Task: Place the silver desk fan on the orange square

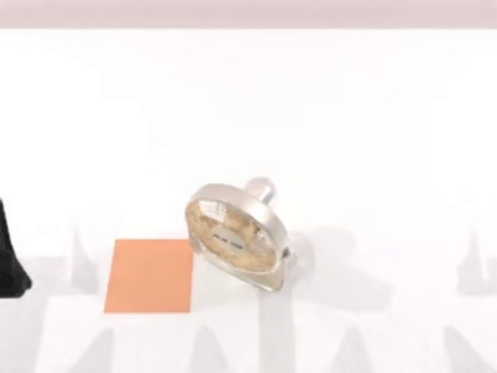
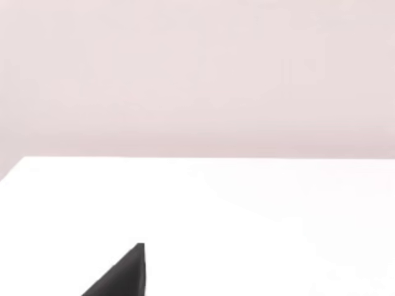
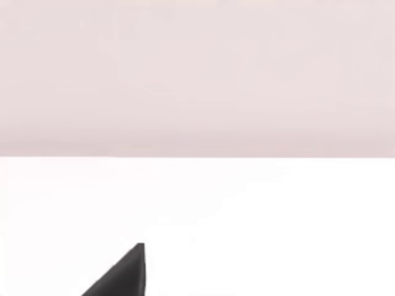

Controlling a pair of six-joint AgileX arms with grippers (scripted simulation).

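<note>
Fan (image 1: 235, 236) stands just beside the orange square (image 1: 149, 275), not on it; nothing grips it, left arm (image 1: 11, 256) parked, grippers' state unclear.

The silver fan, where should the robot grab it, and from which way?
Probably the thick ring of the silver desk fan, coming down from above. The fan stands on edge just right of the orange square, so its rim faces up, with one finger on the grille face and one behind. The left arm is parked nearer.
</note>
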